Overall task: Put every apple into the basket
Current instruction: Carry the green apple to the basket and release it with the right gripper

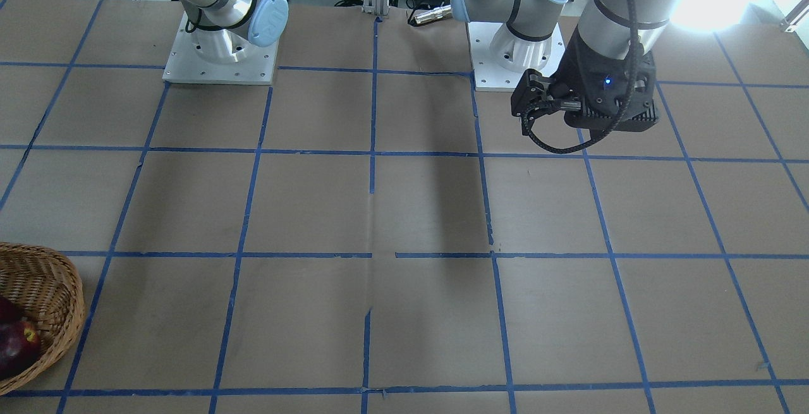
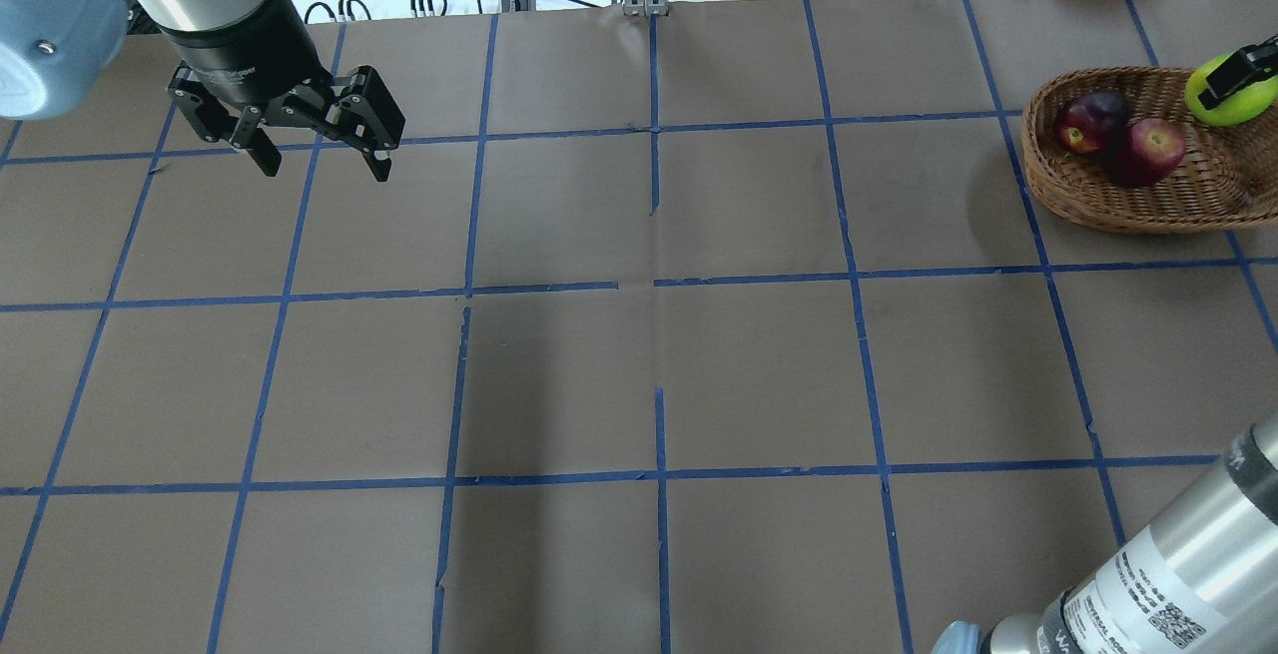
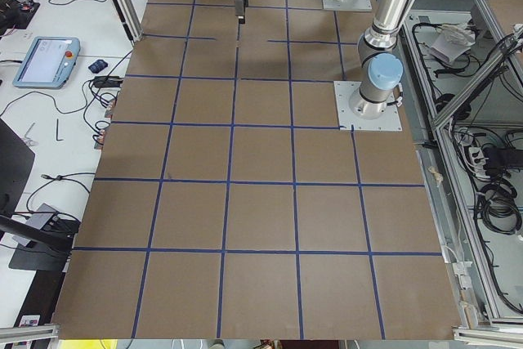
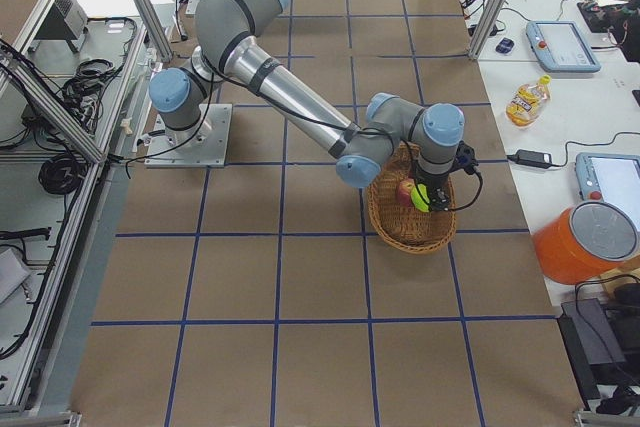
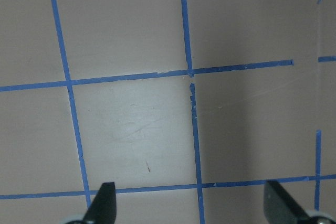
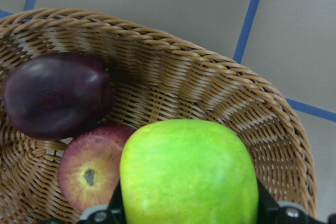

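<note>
Closest to the right wrist camera, the yellow-green apple (image 6: 189, 174) fills the lower part of that view, pinched from both sides by the right pincer (image 6: 188, 209), whose black fingers (image 6: 113, 208) press against its flanks. It hangs over the inside of the round wicker basket (image 6: 220, 72); whether its underside touches the weave cannot be told.

Two more apples lie in the basket, touching one another. The dark purple apple (image 6: 55, 95) rests against the woven wall on the left. Just beside it, the red apple (image 6: 92, 174) sits with its yellowish stem end turned up, partly hidden behind the green one.

Seen from overhead, the basket stands at the far right of the desk (image 2: 749, 374), a brown surface marked into squares by blue tape (image 2: 654, 135).

Well apart, at the far left, the left pincer (image 2: 324, 167) hovers above the bare surface with its fingers spread and nothing between them.
</note>
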